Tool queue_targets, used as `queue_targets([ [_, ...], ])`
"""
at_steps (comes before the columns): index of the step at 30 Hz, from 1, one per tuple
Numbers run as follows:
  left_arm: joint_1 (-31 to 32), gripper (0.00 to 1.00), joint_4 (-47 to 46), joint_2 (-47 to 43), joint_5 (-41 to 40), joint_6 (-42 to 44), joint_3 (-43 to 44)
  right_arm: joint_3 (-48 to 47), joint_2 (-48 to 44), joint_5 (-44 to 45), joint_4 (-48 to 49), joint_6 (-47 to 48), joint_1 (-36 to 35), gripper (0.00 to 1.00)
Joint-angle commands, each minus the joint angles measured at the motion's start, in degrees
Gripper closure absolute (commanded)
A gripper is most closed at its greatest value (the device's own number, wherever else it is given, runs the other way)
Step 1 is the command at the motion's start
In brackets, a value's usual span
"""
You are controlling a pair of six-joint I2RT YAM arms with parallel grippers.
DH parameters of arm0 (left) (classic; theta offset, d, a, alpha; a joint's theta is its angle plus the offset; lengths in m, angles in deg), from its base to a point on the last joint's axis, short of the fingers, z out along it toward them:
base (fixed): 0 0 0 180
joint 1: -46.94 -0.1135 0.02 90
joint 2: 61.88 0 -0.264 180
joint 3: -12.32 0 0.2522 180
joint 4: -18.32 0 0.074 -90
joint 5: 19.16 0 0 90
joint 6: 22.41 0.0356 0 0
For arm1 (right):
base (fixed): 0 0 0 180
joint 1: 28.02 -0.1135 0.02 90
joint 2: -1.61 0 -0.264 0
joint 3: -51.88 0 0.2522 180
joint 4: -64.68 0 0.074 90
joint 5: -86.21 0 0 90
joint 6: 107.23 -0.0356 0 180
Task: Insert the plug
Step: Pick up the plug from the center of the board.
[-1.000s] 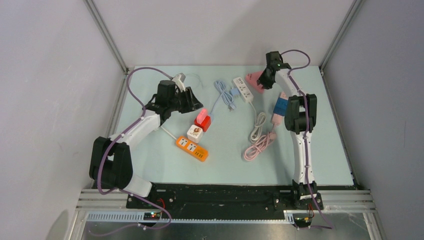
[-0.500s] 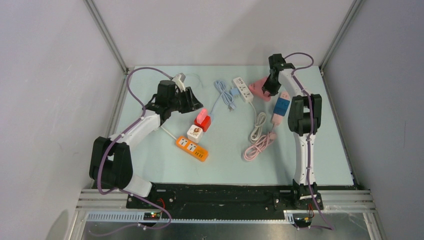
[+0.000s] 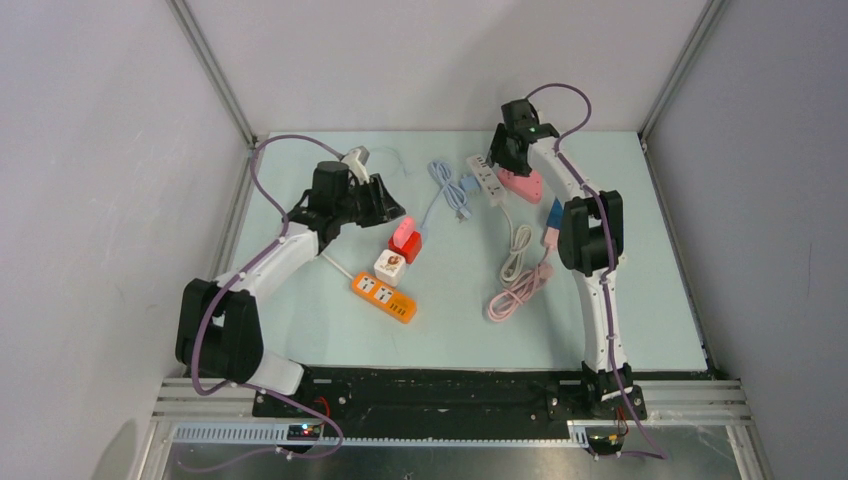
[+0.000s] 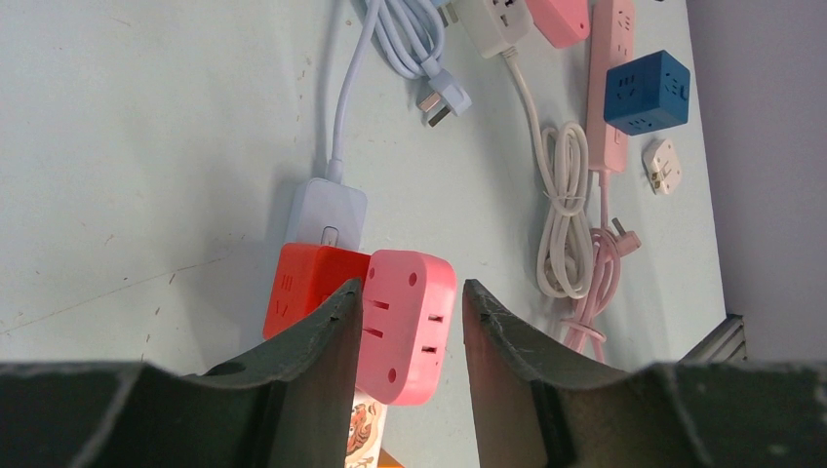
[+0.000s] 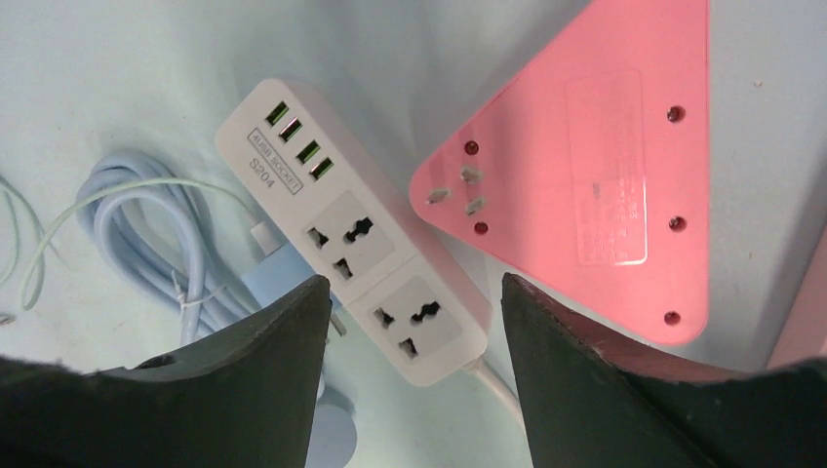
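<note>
1. While the orange power strip lies toward the near left of the bench, a white cube adapter sits just beyond it.
2. Next out, the left gripper has its fingers part open over the pink plug, right beside the red cube socket.
3. Near the far edge, the right gripper hangs with fingers apart over the white power strip, and the pink triangular socket lies flat just beside it.

The triangular adapter is laid just right of the power strip, a coiled cable is found to its left, and the table is beneath all.
</note>
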Motion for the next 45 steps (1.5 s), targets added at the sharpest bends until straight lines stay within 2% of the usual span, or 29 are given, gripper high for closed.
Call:
queue_targets([
  [1,-0.2,0.54,-0.6,-3.1,-0.7,0.7,-1.1,-1.2,2.2,4.3,5.3,3.2,0.8,0.33],
  [7,-0.2,0.53,-0.5,-4.0,-1.4,0.7,-1.9,1.1,3.0,5.4,11.7,8.2,0.7,0.37],
  [8,-0.2,0.54,-0.4,-4.1,-1.5,0.7,-2.0,0.3,3.3,5.2,11.8,9.1,0.7,0.40],
  [14,-0.2,0.54,-0.4,-3.9,-1.7,0.5,-2.0,-4.1,6.8,4.7,9.2,11.2,0.5,0.55],
  [19,-0.1,0.53,-0.4,-3.6,-1.8,0.5,-2.0,-3.7,6.7,5.5,7.6,11.9,-0.1,0.62],
  [21,-0.1,0.53,-0.4,-3.5,-1.8,0.5,-1.9,-3.7,6.7,6.5,7.4,12.5,-0.4,0.68],
  [25,-0.1,0.54,-0.4,-3.6,-1.8,0.5,-1.7,-5.4,6.7,7.4,6.0,13.0,-0.8,0.87],
  [27,-0.1,0.54,-0.4,-3.7,-1.9,0.5,-1.6,-6.1,6.2,7.6,5.3,12.8,-0.8,0.91],
  [31,-0.1,0.53,-0.3,-4.2,-2.0,0.6,-1.5,-6.7,3.8,6.5,5.1,12.3,-0.8,0.93],
  [37,-0.1,0.53,-0.4,-5.2,-2.1,1.0,-1.1,-7.7,-1.5,0.1,3.5,10.4,0.6,0.93],
  [41,-0.1,0.52,-0.4,-5.9,-1.7,1.3,-0.7,-5.7,-5.9,-7.1,2.5,7.6,2.5,0.93],
  [45,-0.1,0.50,-0.4,-6.3,-1.0,1.4,-0.1,1.2,-11.6,-17.7,4.1,4.2,4.5,0.92],
])
